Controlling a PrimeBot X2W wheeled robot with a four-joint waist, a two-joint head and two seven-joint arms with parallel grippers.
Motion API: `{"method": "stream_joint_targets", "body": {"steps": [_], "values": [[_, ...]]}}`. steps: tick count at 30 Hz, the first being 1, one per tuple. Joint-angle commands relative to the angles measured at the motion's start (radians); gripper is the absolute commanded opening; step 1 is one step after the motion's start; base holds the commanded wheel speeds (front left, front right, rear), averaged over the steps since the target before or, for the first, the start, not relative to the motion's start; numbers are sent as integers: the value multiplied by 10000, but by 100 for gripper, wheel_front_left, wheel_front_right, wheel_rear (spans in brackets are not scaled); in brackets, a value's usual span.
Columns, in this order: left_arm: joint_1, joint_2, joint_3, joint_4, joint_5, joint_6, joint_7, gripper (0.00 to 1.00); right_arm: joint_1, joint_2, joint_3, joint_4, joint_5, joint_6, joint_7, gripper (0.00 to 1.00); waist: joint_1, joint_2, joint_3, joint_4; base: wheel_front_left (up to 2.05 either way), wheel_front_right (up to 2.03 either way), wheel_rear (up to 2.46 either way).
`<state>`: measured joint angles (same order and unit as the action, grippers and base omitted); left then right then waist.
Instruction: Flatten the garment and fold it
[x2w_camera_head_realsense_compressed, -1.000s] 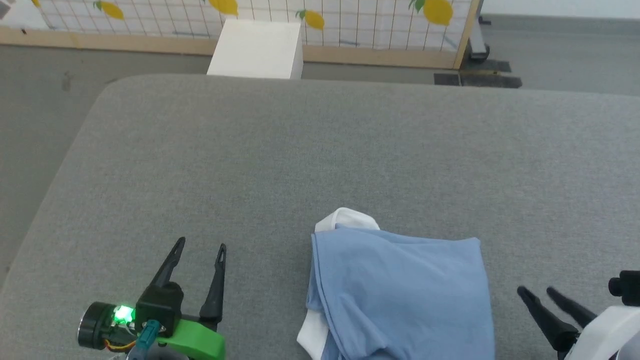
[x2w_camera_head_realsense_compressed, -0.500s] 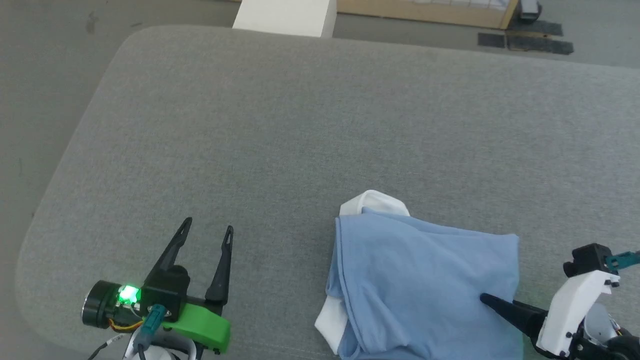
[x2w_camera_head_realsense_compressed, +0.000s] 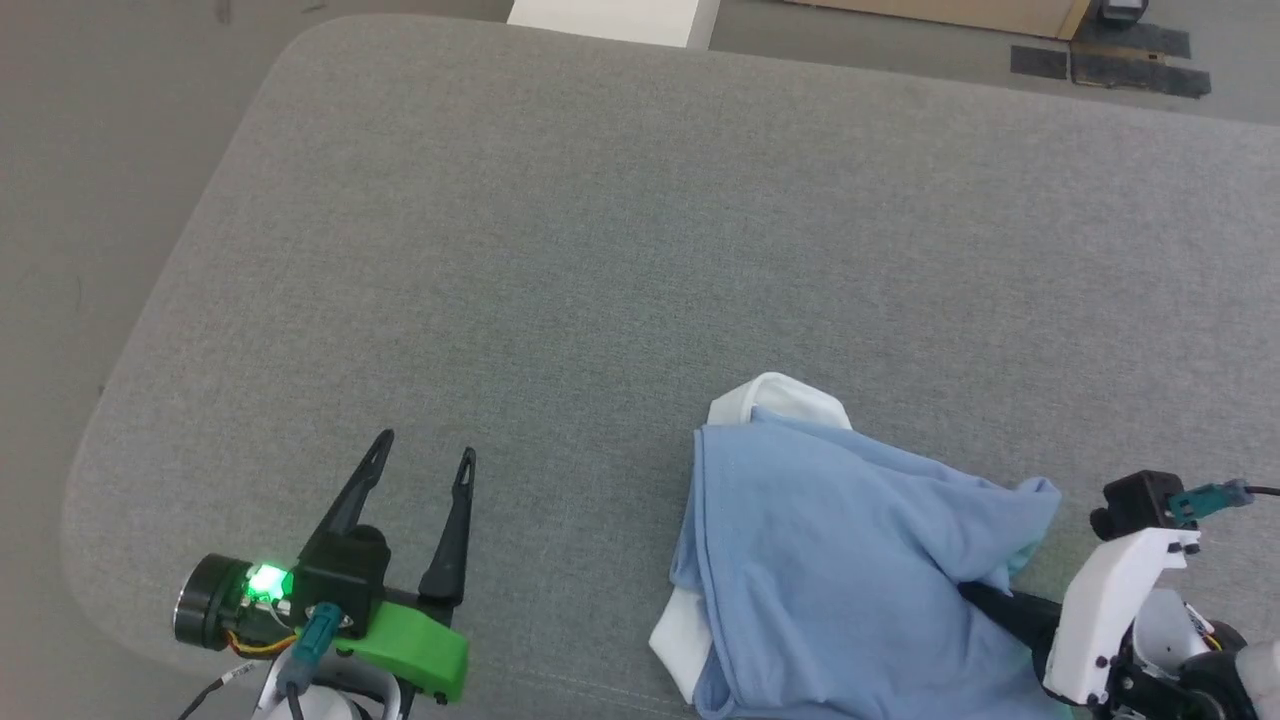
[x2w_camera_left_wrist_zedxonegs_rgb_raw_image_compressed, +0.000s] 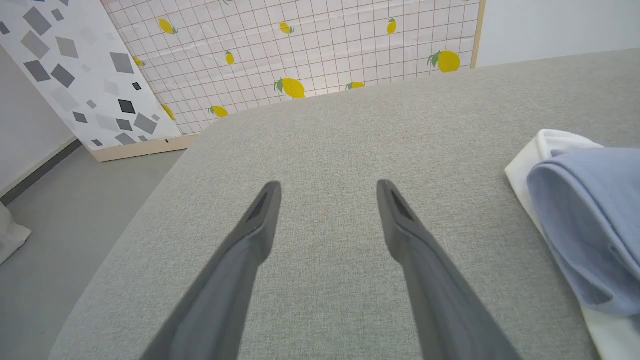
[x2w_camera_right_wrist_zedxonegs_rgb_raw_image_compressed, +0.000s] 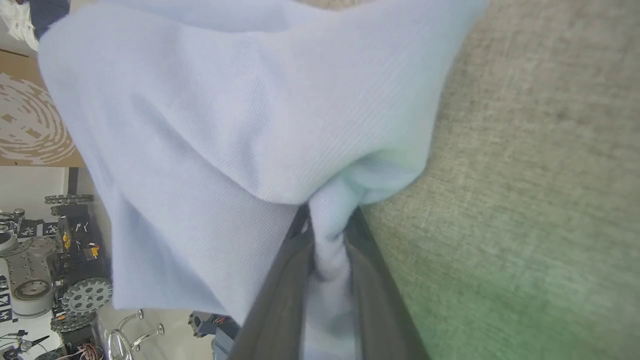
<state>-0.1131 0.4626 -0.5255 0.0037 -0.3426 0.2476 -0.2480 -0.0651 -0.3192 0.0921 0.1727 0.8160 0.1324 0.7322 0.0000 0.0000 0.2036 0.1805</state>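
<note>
The light blue garment (x2w_camera_head_realsense_compressed: 850, 560) lies roughly folded on the grey table (x2w_camera_head_realsense_compressed: 600, 250) near the front edge, its white collar band (x2w_camera_head_realsense_compressed: 780, 398) poking out at the far side. My right gripper (x2w_camera_head_realsense_compressed: 985, 600) is shut on a fold of the garment's right edge, and that corner is raised and rumpled. In the right wrist view the blue cloth (x2w_camera_right_wrist_zedxonegs_rgb_raw_image_compressed: 225, 125) is pinched between the two dark fingers (x2w_camera_right_wrist_zedxonegs_rgb_raw_image_compressed: 280, 285). My left gripper (x2w_camera_head_realsense_compressed: 420, 470) stands open over bare table left of the garment, nothing between its fingers (x2w_camera_left_wrist_zedxonegs_rgb_raw_image_compressed: 250, 235). The garment's edge (x2w_camera_left_wrist_zedxonegs_rgb_raw_image_compressed: 580, 210) shows at the right of the left wrist view.
A white box (x2w_camera_head_realsense_compressed: 610, 15) stands on the floor beyond the table's far edge. The table's rounded left corner and front edge lie close to my left gripper. A lemon-patterned screen (x2w_camera_left_wrist_zedxonegs_rgb_raw_image_compressed: 310, 55) stands behind the table.
The head camera has tilted down. My right gripper has reached onto the garment's right side and shut on a fold, lifting and rumpling that corner. The left gripper has stayed open and still.
</note>
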Motion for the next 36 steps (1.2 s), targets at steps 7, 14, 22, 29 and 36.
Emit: {"method": "stream_joint_targets", "body": {"steps": [7,14,22,29,36], "values": [[-121,-112,-13,95,-86,-3,-26,100,-791,-1197,1127,-721,-1250,-17,-857,0,0,0,-508,-687,0,0,0],[-74,-275,-131,-102,-225,-73,-39,100,-2666,-3551,3344,-1801,-2854,-17,-1080,0,0,0,-286,-2265,0,0,0],[-281,-364,-196,-533,-202,-139,-61,100,-5148,-5364,4941,-1286,-3590,-17,-1584,0,0,0,831,-4127,0,0,0],[-794,-246,-362,-1051,50,-290,116,100,-5997,-6010,4417,1089,-3971,-17,-2769,0,0,0,2010,-4606,0,0,0],[-1121,-102,-537,-1663,316,-368,322,100,-6177,-6088,2740,3905,-4589,-17,-4133,0,0,0,2826,-4243,0,0,0]]}}
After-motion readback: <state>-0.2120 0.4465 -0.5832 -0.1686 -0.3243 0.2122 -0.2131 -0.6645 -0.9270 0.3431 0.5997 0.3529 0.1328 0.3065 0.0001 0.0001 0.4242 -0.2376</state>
